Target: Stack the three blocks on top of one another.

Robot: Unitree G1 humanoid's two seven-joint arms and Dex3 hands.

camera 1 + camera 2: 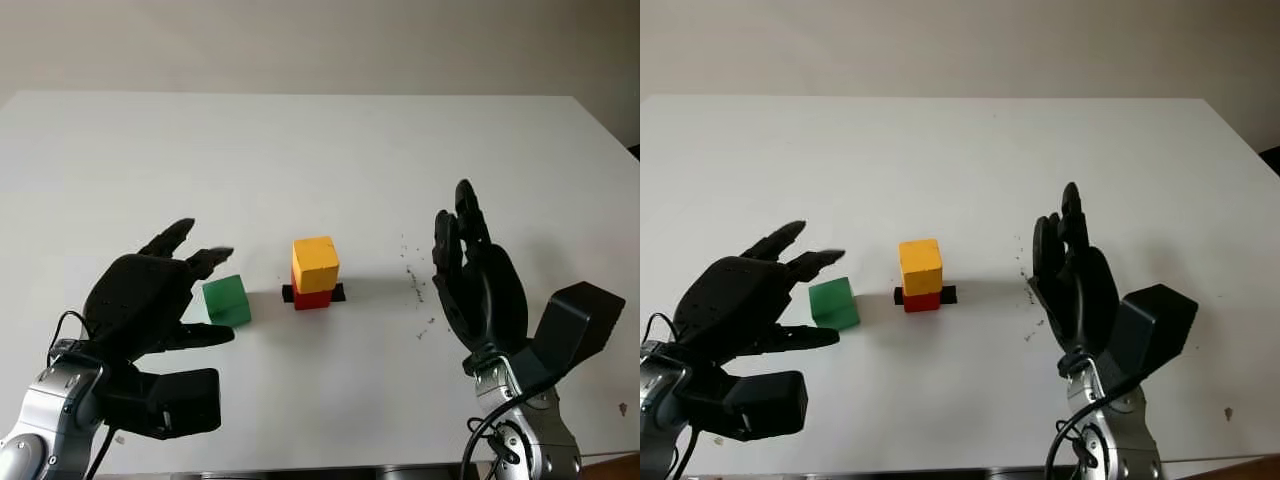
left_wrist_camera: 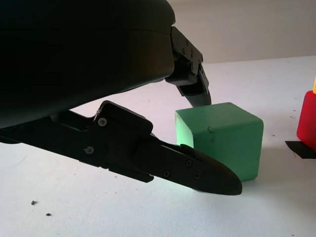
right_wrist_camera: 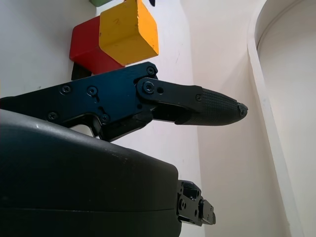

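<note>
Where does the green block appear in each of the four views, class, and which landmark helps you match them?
Left eye view: green block left of centre, beside the left hand.
Right eye view: left of centre, left of the stack.
Left wrist view: right of centre, between the fingers.
Right wrist view: a green sliver at the top edge.
Shared landmark: the yellow block on the red block.

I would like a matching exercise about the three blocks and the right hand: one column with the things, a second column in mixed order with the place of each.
Things:
1. yellow block
2. red block
3. green block
4. right hand

Places:
a. on the black mark, bottom of the stack
b. open, to the right of the stack
c. on the table beside the left hand
d. on top of the red block

Pairs: 1-d, 2-a, 3-c, 4-b
</note>
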